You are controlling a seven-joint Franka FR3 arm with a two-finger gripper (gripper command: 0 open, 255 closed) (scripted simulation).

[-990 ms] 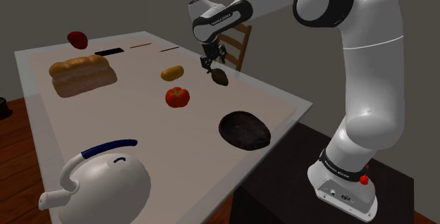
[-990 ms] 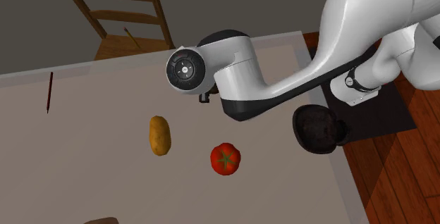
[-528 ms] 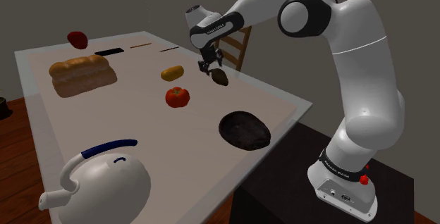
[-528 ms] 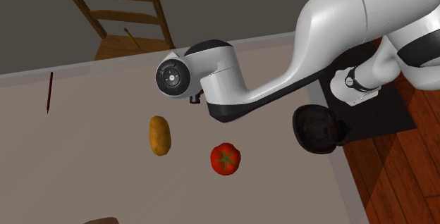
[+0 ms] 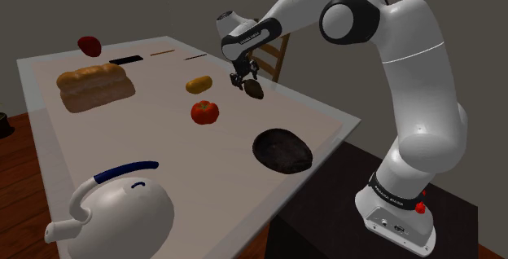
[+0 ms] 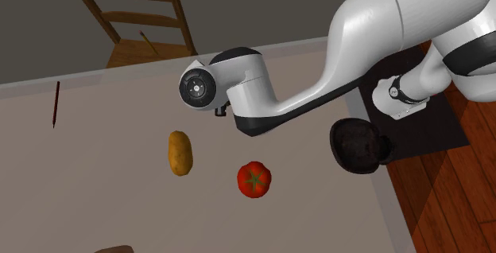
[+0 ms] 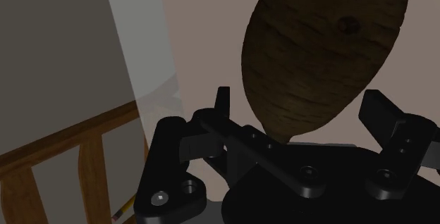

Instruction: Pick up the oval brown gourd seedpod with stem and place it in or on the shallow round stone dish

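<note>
Brown and oval, the gourd seedpod [image 5: 255, 91] sits on the table [image 5: 163, 147] near the edge by the chair [image 5: 277, 54]. The gripper [image 5: 244, 78] hangs over it, fingers spread either side without touching. The dark stone dish [image 5: 282, 151] lies well apart, nearer the stand.

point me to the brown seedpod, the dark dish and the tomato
seedpod [image 7: 324, 53], wrist view, middle of its brown body
dish [image 5: 283, 151], shoulder view, bare middle of its hollow
tomato [image 5: 205, 112], shoulder view, its red front
</note>
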